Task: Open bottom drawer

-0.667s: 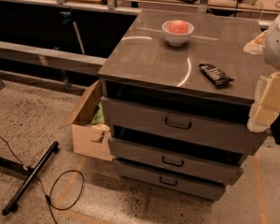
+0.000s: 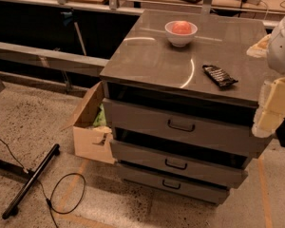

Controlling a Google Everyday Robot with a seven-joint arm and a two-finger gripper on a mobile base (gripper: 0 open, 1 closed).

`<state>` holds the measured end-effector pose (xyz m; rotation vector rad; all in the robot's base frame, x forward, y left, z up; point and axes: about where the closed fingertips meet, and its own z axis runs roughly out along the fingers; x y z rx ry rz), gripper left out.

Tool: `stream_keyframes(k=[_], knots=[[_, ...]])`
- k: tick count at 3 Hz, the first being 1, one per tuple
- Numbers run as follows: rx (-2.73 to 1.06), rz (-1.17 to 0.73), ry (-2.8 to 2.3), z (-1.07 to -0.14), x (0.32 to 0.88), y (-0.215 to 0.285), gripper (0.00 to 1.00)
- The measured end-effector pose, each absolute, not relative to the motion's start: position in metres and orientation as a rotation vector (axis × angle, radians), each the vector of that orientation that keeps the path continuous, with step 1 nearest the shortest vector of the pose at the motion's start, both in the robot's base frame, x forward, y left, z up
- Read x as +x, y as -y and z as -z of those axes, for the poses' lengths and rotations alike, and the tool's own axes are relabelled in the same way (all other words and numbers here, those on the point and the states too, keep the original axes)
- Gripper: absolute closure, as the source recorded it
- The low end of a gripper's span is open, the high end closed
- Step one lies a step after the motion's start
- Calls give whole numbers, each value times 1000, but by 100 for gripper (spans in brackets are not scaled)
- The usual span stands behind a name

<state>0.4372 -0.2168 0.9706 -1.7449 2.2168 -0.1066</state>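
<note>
The grey metal cabinet (image 2: 152, 56) has three drawers stacked in its front. The bottom drawer (image 2: 199, 191) is the lowest and slimmest, with a small black loop handle (image 2: 171, 185) at its centre, and none of its inside shows. The mid-height drawer (image 2: 209, 167) and the tallest drawer (image 2: 142, 120) sit above it. My gripper (image 2: 274, 106), with cream-coloured pads, hangs at the right edge of the view beside the cabinet's right front corner. It is higher than the cabinet top, well above and to the right of the bottom handle, and holds nothing that I can see.
A white bowl (image 2: 181, 33) with a red-orange fruit and a dark snack bar (image 2: 219, 76) lie on the cabinet top. An open cardboard box (image 2: 90, 127) stands against the cabinet's left side. A black stand leg (image 2: 31, 182) and a cable loop (image 2: 66, 194) lie on the speckled floor.
</note>
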Motion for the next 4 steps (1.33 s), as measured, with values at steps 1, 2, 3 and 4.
stream_keyframes(k=[1, 2, 3, 4], knots=[[-1744, 148, -2229, -954, 428, 239, 0], [-1721, 211, -2235, -925, 409, 271, 0], [-1643, 169, -2243, -888, 395, 321, 0], [-1573, -42, -2188, -843, 375, 329, 0]])
